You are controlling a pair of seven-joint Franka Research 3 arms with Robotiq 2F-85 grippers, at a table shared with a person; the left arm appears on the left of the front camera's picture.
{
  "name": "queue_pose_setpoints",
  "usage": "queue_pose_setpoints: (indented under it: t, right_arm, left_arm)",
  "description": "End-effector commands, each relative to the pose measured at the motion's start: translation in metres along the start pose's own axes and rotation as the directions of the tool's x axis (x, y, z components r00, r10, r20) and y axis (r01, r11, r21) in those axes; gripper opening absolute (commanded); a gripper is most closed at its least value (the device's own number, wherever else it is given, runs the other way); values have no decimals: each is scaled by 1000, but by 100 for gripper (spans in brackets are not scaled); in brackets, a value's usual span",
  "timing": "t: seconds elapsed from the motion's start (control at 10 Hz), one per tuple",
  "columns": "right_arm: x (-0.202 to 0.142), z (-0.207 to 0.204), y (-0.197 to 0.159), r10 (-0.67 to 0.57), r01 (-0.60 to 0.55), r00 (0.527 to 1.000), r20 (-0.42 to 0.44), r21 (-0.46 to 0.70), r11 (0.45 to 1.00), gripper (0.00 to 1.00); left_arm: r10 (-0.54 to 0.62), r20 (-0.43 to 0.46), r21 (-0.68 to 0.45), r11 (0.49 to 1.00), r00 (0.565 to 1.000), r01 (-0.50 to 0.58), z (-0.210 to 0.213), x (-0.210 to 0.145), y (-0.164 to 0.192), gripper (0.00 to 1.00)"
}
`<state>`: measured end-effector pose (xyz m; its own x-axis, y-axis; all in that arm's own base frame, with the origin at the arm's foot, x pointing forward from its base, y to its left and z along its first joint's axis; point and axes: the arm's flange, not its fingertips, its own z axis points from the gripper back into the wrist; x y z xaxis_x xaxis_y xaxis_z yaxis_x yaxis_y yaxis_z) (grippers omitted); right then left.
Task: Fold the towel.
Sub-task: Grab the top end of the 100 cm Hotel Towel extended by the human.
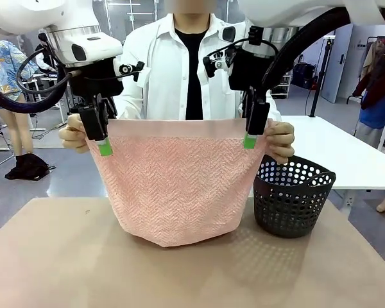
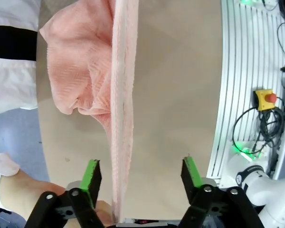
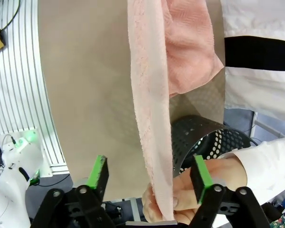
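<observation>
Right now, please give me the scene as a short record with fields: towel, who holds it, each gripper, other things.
towel: pink, hanging spread, lower end reaching the table
held by: person's hands at both top corners
left gripper: open, astride the top edge
right gripper: open, astride the top edge
basket: black, on the table, beside the towel

The tan desk (image 1: 58, 256) carries a black perforated basket (image 1: 292, 200) toward its far right edge. The lower fold of the pink towel (image 1: 179, 186) rests mid-desk, just beside the basket.
</observation>
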<state>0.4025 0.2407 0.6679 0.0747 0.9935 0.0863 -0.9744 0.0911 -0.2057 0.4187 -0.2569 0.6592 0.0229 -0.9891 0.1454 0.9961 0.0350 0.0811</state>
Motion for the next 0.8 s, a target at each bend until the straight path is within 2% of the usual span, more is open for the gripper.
queue_pose_setpoints:
  t: [0.0, 0.1, 0.2, 0.4, 0.7]
  right_arm:
    - [4, -10, 3, 13, -13, 1000, 16, -9, 1000, 31]
    - [4, -11, 2, 16, -16, 999, 28, 0, 1000, 16]
    - [5, -13, 3, 18, -18, 1000, 26, 2, 1000, 0]
    - [5, -14, 3, 20, -20, 1000, 21, 4, 1000, 0]
    - [4, -14, 3, 21, -21, 1000, 13, 8, 1000, 0]
  left_arm:
    - [-13, 38, 7, 1000, 999, 13, -5, -7, 1, 15]
    - [-15, 38, 9, 1000, 999, 15, -5, -7, 1, 0]
    - [-16, 41, 8, 1000, 999, 16, -5, -8, 1, 0]
    - [-13, 41, 6, 1000, 999, 13, -5, -9, 1, 2]
    - [-10, 39, 6, 1000, 999, 9, -5, -9, 1, 0]
